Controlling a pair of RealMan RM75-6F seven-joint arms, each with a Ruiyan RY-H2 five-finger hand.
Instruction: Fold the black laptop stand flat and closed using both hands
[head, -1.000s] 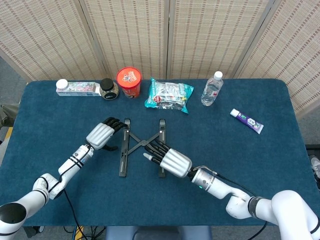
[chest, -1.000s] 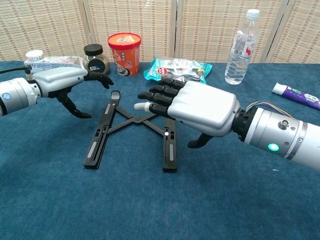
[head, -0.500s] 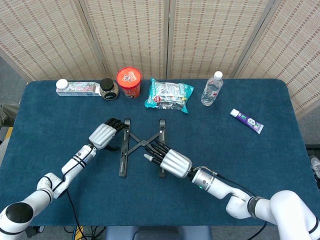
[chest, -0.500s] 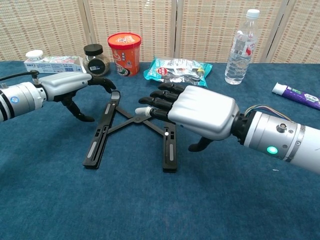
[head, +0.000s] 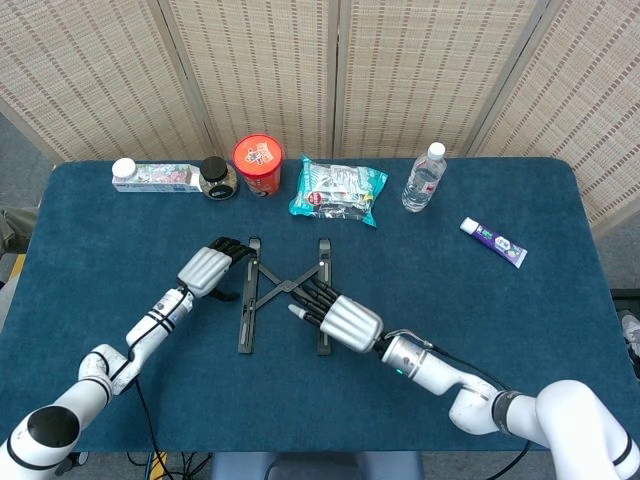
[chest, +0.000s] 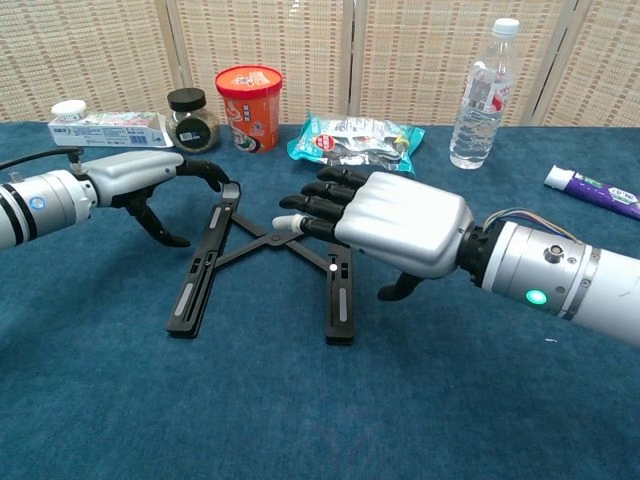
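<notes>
Laptop stand (head: 283, 295), black, lies spread open at the centre of the frame on the blue bench (head: 520, 330): two long rails joined by crossed links. It is not yet folded.

Left hand (head: 207, 270) sits at the upper end of the left rail (chest: 205, 262), fingers curled down toward it; contact cannot be confirmed. It holds nothing. Right hand (chest: 385, 220) hovers over the right rail (chest: 341, 287) and the crossed links, fingers extended and slightly apart, empty. Whether its fingertips touch the stand cannot be told.

Risks from this position:

- Uneven push. If one hand drives its rail inward before the other is braced, the stand will probably slide or pivot across the cloth instead of closing.
- Finger trap. The right fingers lie over the link crossing; closing rails could pinch them.
- Loss of sight. The right hand hides the upper end of its rail in the chest view, so alignment must be judged from the head view.
- Overshoot toward the top of the frame could nudge the snack bag (head: 338, 190) or red cup (head: 258, 165).
</notes>
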